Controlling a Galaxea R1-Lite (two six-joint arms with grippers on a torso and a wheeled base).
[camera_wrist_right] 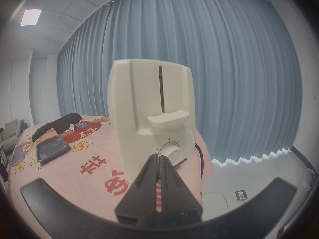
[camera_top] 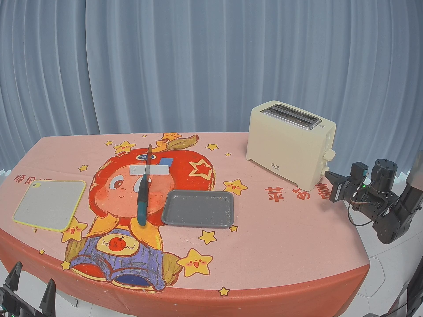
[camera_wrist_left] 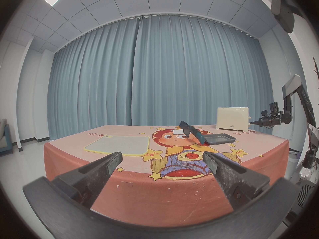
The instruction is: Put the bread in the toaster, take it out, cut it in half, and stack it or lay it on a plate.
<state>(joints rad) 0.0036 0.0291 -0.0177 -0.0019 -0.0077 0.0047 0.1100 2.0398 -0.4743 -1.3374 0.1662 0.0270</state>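
1. Bread is judged to be hidden down in the slots of the toaster [camera_top: 288, 144], because the lever [camera_wrist_right: 167, 118] is seen at the bottom of its track. The slice itself cannot be made out.
2. Right hand [camera_wrist_right: 158, 163] is clenched on nothing, with its tips held just before the dial [camera_wrist_right: 172, 154], below the lever.
3. Plate [camera_top: 198, 208], a grey tray, is laid mid-table, well apart from the toaster. A knife [camera_top: 142, 194] is propped on a white rest [camera_top: 150, 169] just beside the plate, and a cutting board [camera_top: 50, 204] is laid at the left end.
4. Left hand [camera_wrist_left: 162, 158] is released and held low, off the near edge of the table [camera_top: 286, 243].
5. Risk: with the tips clenched, the dial could be nudged instead of the lever, or the toaster could be pushed along the cloth. The slice could also be crushed or dropped when it is lifted out.
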